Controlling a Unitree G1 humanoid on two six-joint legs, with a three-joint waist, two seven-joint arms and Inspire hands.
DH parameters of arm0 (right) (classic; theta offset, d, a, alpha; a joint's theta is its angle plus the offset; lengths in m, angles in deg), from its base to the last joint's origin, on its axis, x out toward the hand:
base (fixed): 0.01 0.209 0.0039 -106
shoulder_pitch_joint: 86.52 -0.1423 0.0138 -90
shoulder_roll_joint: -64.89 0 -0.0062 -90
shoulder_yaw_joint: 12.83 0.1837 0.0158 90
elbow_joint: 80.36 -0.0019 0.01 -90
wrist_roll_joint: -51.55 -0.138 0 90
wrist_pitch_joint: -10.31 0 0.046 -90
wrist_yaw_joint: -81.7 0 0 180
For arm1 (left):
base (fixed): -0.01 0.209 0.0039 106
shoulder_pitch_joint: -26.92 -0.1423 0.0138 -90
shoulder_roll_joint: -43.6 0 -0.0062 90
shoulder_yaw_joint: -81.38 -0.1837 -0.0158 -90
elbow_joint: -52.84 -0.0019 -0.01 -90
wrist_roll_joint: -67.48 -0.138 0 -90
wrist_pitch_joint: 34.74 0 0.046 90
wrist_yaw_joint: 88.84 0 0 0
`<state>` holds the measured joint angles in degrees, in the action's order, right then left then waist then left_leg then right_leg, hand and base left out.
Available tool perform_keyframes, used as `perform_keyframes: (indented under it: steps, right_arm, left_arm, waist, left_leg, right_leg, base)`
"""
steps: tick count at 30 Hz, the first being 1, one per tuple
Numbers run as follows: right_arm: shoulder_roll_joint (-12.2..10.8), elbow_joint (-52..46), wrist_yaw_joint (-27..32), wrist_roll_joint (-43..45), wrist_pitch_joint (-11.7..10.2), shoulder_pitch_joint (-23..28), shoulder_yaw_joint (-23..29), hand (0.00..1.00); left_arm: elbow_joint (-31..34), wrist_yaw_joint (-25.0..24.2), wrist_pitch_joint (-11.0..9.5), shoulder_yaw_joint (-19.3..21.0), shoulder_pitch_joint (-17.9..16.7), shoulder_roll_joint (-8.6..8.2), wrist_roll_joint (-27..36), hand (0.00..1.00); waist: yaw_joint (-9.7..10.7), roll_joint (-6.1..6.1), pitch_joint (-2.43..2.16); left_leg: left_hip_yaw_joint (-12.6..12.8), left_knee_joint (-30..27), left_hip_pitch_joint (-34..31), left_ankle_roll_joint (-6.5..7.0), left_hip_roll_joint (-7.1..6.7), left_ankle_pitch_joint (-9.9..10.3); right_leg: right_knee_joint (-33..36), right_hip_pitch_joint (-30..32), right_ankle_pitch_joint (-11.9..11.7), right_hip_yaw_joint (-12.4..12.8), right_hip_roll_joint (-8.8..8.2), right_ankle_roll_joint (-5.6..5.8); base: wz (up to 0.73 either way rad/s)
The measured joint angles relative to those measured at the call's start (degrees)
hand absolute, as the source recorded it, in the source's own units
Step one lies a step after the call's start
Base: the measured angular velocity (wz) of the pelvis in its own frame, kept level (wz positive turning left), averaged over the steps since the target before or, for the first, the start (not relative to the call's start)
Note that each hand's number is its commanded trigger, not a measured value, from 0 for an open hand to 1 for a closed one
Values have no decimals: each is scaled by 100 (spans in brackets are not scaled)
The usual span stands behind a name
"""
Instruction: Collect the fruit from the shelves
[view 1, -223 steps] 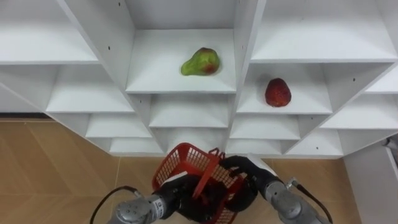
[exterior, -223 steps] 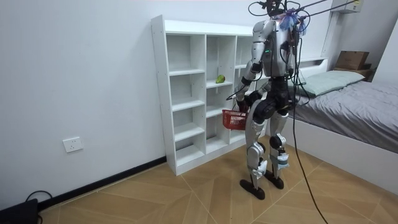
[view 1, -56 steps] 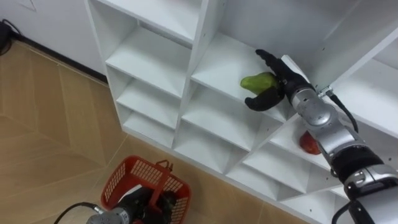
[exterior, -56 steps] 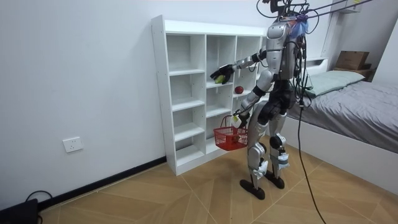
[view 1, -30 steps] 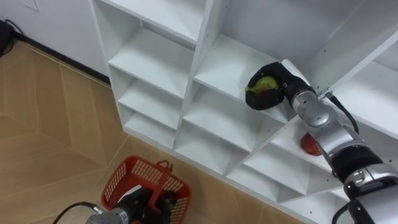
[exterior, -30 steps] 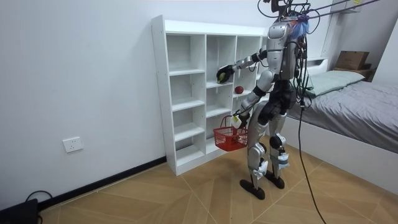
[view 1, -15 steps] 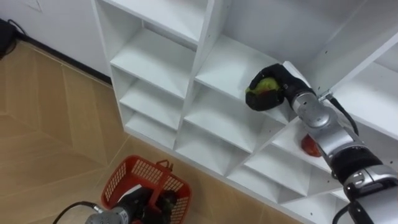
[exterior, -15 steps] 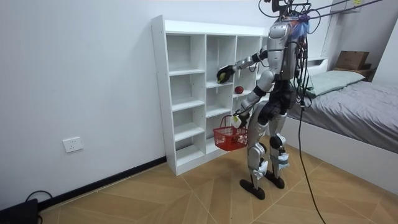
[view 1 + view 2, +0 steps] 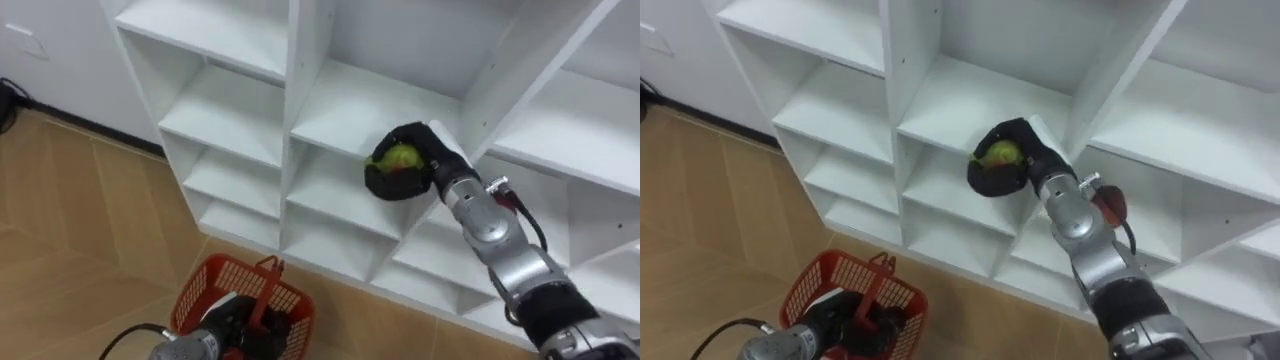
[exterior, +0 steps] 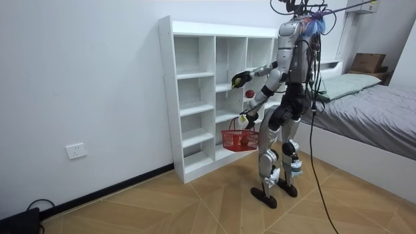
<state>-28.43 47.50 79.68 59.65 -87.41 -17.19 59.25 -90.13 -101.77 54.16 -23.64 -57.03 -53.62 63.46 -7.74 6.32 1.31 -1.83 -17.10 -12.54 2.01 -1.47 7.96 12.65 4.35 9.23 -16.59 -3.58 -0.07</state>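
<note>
Green pear (image 9: 399, 157) is wrapped in the robot's right hand (image 9: 392, 178), whose dark fingers and thumb curl closed around it so that only a patch of yellow-green skin shows. In the room view the hand and fruit are out in front of the white closet (image 9: 301, 70), level with an upper shelf of its middle column; in the eye views they lie over that shelf's front edge. The right arm reaches in from 5 o'clock.

A red fruit (image 9: 1107, 206) lies in the column to the right, one shelf lower, at about 4 o'clock from the pear and partly hidden behind the robot's forearm.

At about 7 o'clock from the pear, low in the eye views and above the wooden floor (image 9: 70, 240), hangs a red basket (image 9: 208, 292) of open mesh. The left hand (image 9: 232, 322) is closed around its handle and shows dark through the mesh.

In the room view the robot stands upright on both feet, facing the closet, with the basket hanging at thigh height between it and the shelves and a bed (image 10: 377, 104) behind it.
</note>
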Motion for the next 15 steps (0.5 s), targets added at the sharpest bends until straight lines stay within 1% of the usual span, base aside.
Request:
perform_keyframes:
  steps: [2,3,4,5,7,9,11,12,13,15]
  right_arm:
    - [-31,-22,-47,-3,48,183,1,100]
    - [-57,-66,-74,5,74,304,1,100]
    - [-90,-153,-79,36,86,422,0,100]
    - [-108,-222,-98,49,88,476,1,100]
    - [-150,-559,-208,114,87,601,-10,100]
    - [-146,-783,-240,126,86,636,-41,100]
    - [-146,-954,-239,129,71,638,-82,100]
    - [-147,-989,-238,134,22,639,-112,100]
    - [-153,-1014,-239,193,5,653,-120,100]
    - [-159,-1051,-239,325,-29,727,-127,100]
  left_arm:
    - [0,34,-85,-4,24,-103,18,100]
    - [0,79,-135,-43,24,-146,98,100]
    - [5,107,-184,-54,21,-142,148,100]
    - [8,107,-198,-63,22,-141,195,100]
    - [8,100,-276,-97,54,-115,231,100]
    - [7,100,-332,-97,64,-130,274,100]
    - [5,100,-383,-105,75,-156,345,100]
    - [4,97,-417,-112,75,-176,345,100]
    - [3,95,-425,-111,78,-236,344,100]
    - [3,95,-425,-103,75,-297,354,100]
  waist:
    - [21,-48,31]
    - [37,-71,39]
    - [42,-82,40]
    - [64,-91,36]
    - [232,-103,32]
    - [292,-123,21]
    - [307,-165,19]
    - [324,-197,7]
    - [362,-229,-6]
    - [376,-280,-7]
  left_leg:
    - [66,21,-5,12,12,-4]
    - [171,40,-2,24,30,-13]
    - [255,41,-13,28,55,-10]
    - [291,39,-31,28,64,-9]
    - [353,41,-88,28,81,-9]
    - [423,42,-87,29,96,-8]
    - [495,45,-76,33,115,-2]
    - [503,53,-65,34,116,-1]
    - [509,67,-56,34,115,-1]
    - [515,94,-23,34,113,-3]
  right_leg:
    - [49,75,-1,102,-5,1]
    - [106,135,0,176,-12,4]
    - [129,192,-2,250,-7,1]
    - [138,217,-4,258,-6,0]
    - [181,325,-7,329,7,-5]
    - [205,377,-8,416,18,-7]
    - [204,395,-25,484,35,-7]
    - [202,394,-29,493,35,-5]
    - [203,391,-29,492,31,-5]
    - [200,375,-29,497,29,-4]
  base:
    - [-25]
    - [-33]
    - [-31]
    - [-24]
    - [-16]
    - [-22]
    - [-20]
    - [-5]
    - [0]
    - [-2]
